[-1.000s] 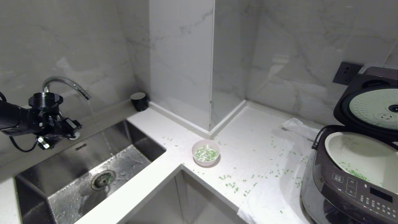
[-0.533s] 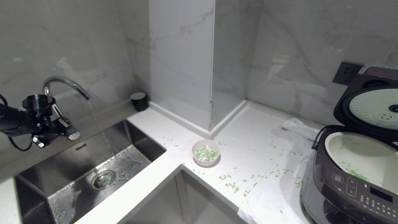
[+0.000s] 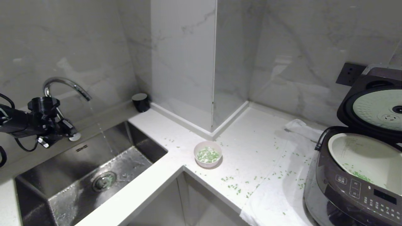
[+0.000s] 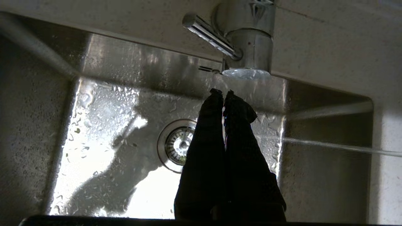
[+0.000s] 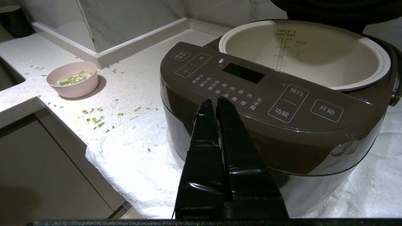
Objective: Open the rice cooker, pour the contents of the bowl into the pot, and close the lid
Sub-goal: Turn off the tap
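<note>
At far left, the left gripper point(image 3: 67, 130) hangs by the chrome tap point(image 3: 64, 84), fingers together on nothing; the right gripper point(image 5: 213, 105) likewise. The small pale pink bowl point(image 3: 208, 153) of chopped green bits point(image 3: 208, 154) sits mid-frame on the speckled white bench point(image 3: 251, 147); the dark brown rice cooker point(image 3: 355, 179) gapes lower right. Judged risk: running water splashing, and a slick bowl slipping.
</note>
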`<state>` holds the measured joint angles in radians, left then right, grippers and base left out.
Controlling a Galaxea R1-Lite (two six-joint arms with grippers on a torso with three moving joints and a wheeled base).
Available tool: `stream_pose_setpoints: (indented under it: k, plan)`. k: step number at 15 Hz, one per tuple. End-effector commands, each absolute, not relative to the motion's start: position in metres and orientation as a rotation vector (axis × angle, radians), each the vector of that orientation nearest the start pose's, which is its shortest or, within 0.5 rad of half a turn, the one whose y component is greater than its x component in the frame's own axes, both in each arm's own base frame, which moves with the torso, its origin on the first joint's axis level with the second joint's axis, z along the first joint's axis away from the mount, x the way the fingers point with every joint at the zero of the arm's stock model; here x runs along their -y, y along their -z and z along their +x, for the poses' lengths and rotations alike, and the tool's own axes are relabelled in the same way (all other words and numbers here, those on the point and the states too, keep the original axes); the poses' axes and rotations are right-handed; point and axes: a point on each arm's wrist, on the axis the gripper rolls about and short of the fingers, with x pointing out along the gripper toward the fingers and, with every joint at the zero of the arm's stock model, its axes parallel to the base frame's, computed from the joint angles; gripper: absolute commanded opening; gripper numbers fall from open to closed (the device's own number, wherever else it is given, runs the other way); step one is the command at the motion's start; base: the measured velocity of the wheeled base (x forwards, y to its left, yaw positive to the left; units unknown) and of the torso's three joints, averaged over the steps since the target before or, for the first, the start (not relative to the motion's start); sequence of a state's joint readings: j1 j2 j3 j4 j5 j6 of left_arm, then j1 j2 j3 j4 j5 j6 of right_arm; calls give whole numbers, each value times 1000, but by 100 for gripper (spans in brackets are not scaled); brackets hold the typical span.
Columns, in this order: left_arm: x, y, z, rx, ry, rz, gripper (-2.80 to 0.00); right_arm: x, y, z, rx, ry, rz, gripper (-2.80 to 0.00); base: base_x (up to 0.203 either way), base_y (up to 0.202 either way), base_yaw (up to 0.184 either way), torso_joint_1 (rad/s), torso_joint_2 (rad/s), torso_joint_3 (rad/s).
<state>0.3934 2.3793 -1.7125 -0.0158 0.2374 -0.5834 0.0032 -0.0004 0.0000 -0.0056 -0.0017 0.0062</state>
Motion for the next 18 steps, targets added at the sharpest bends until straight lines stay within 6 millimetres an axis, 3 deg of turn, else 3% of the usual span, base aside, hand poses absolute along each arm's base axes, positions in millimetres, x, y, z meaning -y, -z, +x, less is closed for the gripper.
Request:
stream_pose_setpoints:
  k: [1,18]
  plan:
    - [-193,-90,446,-466,-792,-599,-280,0,-76,-23,5,-2,6,-280,0,0,0,0,0,0]
    - [-232,-74,472,-312,-831,-619,-280,0,-76,-23,5,-2,6,-280,0,0,0,0,0,0]
